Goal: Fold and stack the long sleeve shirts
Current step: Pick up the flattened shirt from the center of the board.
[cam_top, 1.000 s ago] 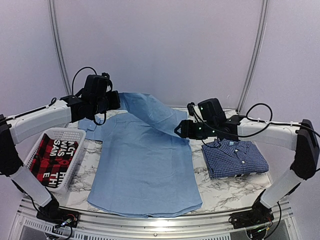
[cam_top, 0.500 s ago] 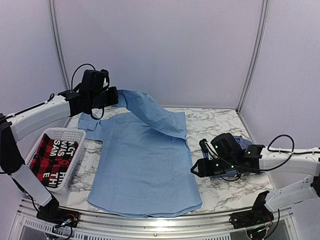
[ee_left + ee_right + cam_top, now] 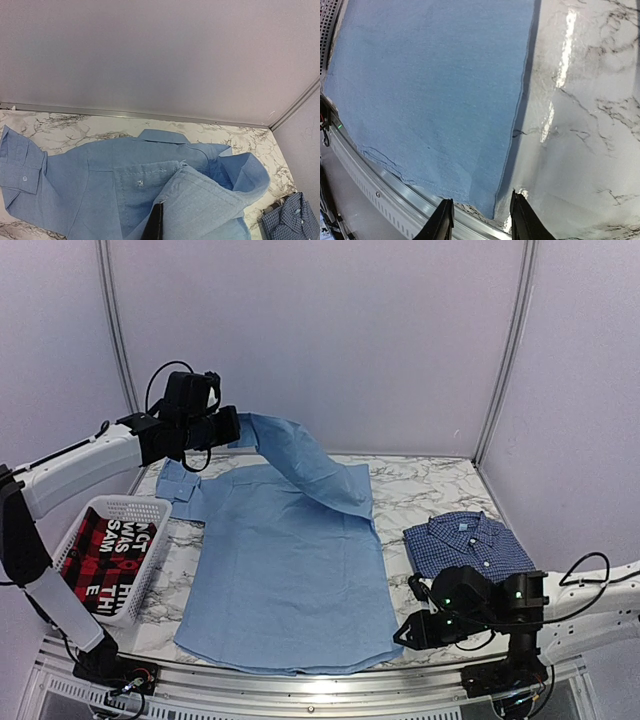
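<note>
White letters on the red-and-black garment [image 3: 105,550] are only partly readable: "SAM", "WAS", "TH". It lies crumpled in a white slotted basket [image 3: 130,502] at 9 o'clock on the marble surface [image 3: 430,490]. The light blue shirt [image 3: 285,570] is spread flat in the centre, collar toward 12. One sleeve is raised off it at 11 o'clock, pinched in the left gripper [image 3: 232,428], whose fingers are mostly hidden by cloth in its wrist view. The dark blue checked shirt [image 3: 470,540] lies folded at 3 o'clock, its near edge hidden behind the right arm. The right gripper [image 3: 403,635] is low at 5 o'clock, fingers parted and empty, just beside the light blue shirt's near hem corner.
</note>
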Robot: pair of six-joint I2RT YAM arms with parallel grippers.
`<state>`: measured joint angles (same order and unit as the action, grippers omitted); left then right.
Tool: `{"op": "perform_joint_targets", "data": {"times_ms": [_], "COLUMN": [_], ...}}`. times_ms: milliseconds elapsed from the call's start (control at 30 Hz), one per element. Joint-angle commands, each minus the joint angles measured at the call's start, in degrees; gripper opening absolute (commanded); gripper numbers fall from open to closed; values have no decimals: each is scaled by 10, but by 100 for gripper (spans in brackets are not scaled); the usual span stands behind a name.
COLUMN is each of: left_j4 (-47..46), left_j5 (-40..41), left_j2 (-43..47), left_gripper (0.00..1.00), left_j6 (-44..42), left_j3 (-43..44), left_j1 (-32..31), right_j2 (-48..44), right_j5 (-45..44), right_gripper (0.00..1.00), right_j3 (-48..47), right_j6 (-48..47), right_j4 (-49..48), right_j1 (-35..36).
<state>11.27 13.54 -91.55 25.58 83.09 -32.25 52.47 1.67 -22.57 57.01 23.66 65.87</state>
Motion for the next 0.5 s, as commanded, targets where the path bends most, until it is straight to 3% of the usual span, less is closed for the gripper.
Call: {"op": "perform_joint_targets", "data": {"times_ms": [0,467], "left_j4": [12,21], "left_j5": [-15,-26], "left_j2": [-12,-12], "left_gripper": [0,0], "left_j6": [4,8], "left_j3": [28,50], "left_j1": [2,2], "right_j2": [15,58], "right_j5": [-44,-68], "right_gripper": [33,16], "right_j3": [2,-30], "right_j6": [66,78], "right_j4": [-2,-4], "right_j1": [20,42]}}
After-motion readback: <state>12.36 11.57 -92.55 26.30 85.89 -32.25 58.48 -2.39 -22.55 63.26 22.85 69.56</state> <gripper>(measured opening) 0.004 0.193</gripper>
